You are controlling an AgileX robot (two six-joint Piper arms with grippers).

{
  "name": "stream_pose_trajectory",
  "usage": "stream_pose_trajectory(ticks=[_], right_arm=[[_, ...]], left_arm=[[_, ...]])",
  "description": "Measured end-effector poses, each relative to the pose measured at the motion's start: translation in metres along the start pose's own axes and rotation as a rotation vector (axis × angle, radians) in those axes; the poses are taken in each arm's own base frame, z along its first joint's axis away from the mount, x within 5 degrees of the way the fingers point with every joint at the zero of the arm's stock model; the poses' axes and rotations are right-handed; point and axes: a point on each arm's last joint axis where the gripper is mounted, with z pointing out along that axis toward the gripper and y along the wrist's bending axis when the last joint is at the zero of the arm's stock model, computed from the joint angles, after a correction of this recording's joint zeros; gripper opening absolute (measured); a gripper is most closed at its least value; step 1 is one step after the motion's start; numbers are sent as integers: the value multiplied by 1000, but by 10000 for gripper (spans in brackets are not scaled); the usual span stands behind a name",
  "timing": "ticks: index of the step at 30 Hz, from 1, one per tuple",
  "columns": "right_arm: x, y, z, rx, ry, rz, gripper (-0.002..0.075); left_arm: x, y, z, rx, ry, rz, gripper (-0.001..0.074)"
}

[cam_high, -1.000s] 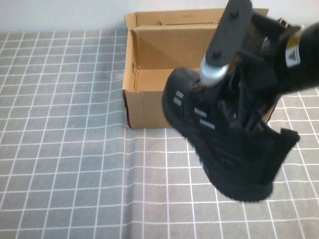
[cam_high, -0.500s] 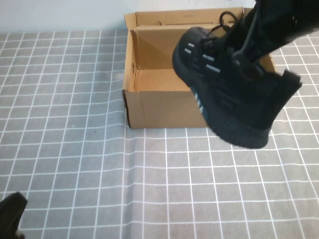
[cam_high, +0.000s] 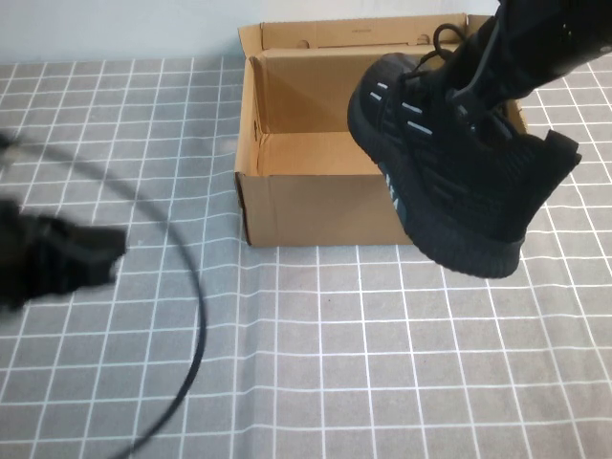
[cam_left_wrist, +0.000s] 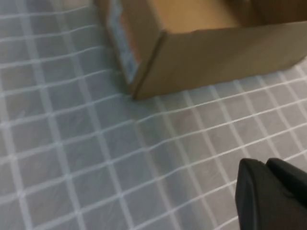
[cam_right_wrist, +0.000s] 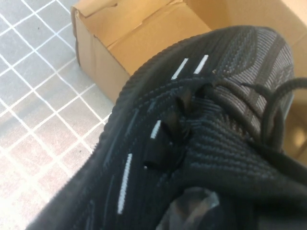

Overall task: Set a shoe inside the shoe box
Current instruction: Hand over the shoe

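Shoe (cam_high: 459,172): hangs in the air from the right hand, toe tipped up toward the far side and heel flap low on the near side. Over the past second it has risen a little further and travelled back; the toe now overlaps the open box, while the heel and most of the sole hang in front of the box's near wall.

Right hand (cam_high: 483,81): clenched on the shoe at the lace and collar area. Its fingers are buried in black knit and laces, so the exact hold is my best reading, not a clear sight. The box opening lies just beyond and below this hand.

Box (cam_high: 287,206): open, lid flap standing at the back, brown floor bare on the side away from the right hand. It has not shifted.

Left hand (cam_high: 91,258): clenched on nothing. It has swung into view from the near left corner and now hovers high over the bench, well apart from the box, its cable (cam_high: 186,287) looping beside it. In its wrist view the fingers (cam_left_wrist: 271,196) are shut together, the box corner ahead of them.

Meaning: lift and carry look mostly done. I judge what remains is a little more travel back, then lowering with the heel clearing the near wall.

Risk: the heel may catch that wall.
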Motion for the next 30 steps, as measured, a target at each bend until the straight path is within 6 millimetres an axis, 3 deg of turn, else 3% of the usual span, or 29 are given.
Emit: stream_pose_trajectory(ticks=[4,9,15,23,30], right_arm=[[-3,-1,-3,8,-14,-8,6],[-12,-4,-5,19,-41,-14,6],[-21,-8,7,12,-26,-52,6],[-24,-2,23,-86,-39,-348,6],[-21,13,20,-256,-77,-658,6]], left_arm=[[-41,4,25,112,39,76,-1],[-76,11,51,192,45,116,-1],[-99,13,80,372,100,224,-1],[-130,18,107,522,106,347,-1],[-146,19,109,534,47,405,-1]])
